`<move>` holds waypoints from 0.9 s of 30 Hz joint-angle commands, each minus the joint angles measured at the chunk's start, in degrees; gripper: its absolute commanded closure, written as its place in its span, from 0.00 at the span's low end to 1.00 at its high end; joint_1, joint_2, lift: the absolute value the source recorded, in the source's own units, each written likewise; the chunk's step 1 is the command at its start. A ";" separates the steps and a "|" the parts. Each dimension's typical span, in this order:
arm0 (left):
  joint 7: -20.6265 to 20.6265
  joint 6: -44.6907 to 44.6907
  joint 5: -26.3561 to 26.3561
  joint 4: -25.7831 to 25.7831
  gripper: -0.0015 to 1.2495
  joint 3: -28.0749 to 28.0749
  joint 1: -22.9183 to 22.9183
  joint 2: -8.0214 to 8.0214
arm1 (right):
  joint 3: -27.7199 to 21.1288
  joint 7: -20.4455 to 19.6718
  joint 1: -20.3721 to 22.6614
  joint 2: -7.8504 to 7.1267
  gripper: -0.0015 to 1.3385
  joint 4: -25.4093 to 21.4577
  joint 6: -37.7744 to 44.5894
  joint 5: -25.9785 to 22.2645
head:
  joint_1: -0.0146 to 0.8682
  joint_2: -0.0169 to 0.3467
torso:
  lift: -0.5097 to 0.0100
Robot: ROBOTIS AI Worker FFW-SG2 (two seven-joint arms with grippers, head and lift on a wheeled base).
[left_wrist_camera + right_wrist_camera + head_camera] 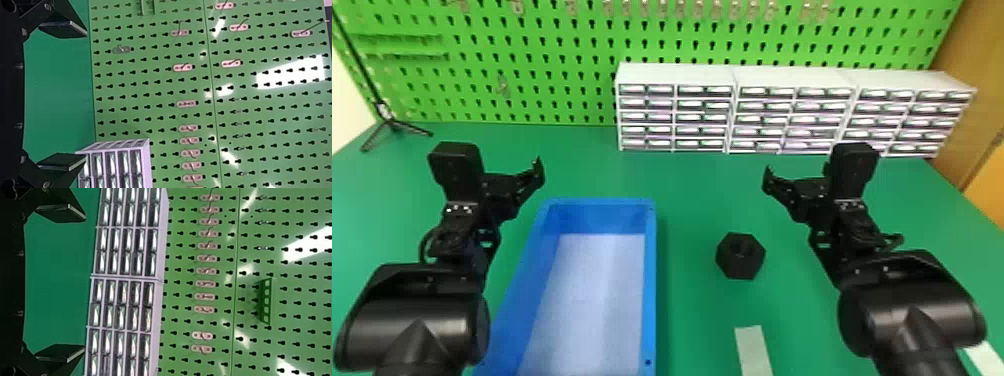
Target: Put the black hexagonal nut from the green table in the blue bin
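Nut [740, 256] lay well inside right edge of tabletop [692, 185]; seemed rigid, best pinched across opposite flats [724, 268]; left gripper [85, 96], right gripper [84, 283] spread apart.

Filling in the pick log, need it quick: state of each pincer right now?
Left pincer: open, fingers wide apart, holding nothing.
Right pincer: open, fingers wide apart, holding nothing.

Left arm [414, 320]: over the left side of the bench [692, 182], pointed toward its back edge, angled slightly inward.
Right arm [907, 305]: over the right side, mirroring that pose, well apart from the other.
Left tool [504, 187]: empty, flat black fingers [62, 28] spread wide.
Right tool [804, 195]: empty too, its two fingers [60, 213] equally wide apart.
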 commanded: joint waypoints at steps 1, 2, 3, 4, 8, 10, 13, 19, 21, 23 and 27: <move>-0.18 0.47 -0.35 0.02 0.13 0.09 -0.21 0.00 | -0.39 0.35 0.18 0.03 0.10 0.02 0.43 0.00 | 0.79 0.12 | 0.80; -0.18 0.56 -0.35 0.02 0.13 0.18 -0.21 0.00 | -0.48 0.44 0.18 0.03 0.10 0.02 0.43 0.00 | 0.79 0.12 | 0.80; -0.18 0.56 -0.35 0.02 0.13 0.18 -0.21 0.00 | -0.39 0.44 0.27 0.03 0.10 0.02 0.43 0.09 | 0.79 0.12 | 0.80; -0.18 0.56 -0.17 0.02 0.13 0.35 -0.21 0.00 | -0.39 0.44 0.36 0.03 0.10 0.02 0.43 0.18 | 0.79 0.12 | 0.80; -0.18 0.12 0.88 0.11 0.13 0.79 -0.04 0.00 | -0.48 0.53 0.54 0.03 0.10 0.02 0.43 0.88 | 0.79 0.12 | 0.80; -0.18 -1.20 2.64 0.90 0.13 1.05 0.14 0.00 | -0.57 0.61 0.62 0.03 0.10 0.02 0.43 1.06 | 0.79 0.12 | 0.80; -0.18 -1.90 3.43 1.25 0.13 1.23 0.14 0.00 | -0.83 0.61 0.62 0.12 0.10 0.11 0.43 1.06 | 0.79 0.12 | 0.80; -0.18 -2.25 3.61 1.34 0.13 1.32 0.23 0.00 | -1.54 0.61 0.62 0.64 0.10 0.11 0.43 1.23 | 0.79 0.12 | 0.80; -0.18 -2.34 3.69 1.34 0.13 1.23 0.14 0.00 | -1.71 0.61 0.62 0.73 0.10 0.11 0.43 1.32 | 0.79 0.12 | 0.80; -0.18 -2.43 3.69 1.34 0.13 1.14 0.14 0.00 | -1.71 0.61 0.62 0.73 0.10 0.11 0.43 1.32 | 0.79 0.12 | 0.80; -0.18 -2.43 3.69 1.34 0.13 1.14 0.14 0.00 | -1.71 0.61 0.62 0.82 0.10 0.11 0.43 1.32 | 0.79 0.12 | 0.80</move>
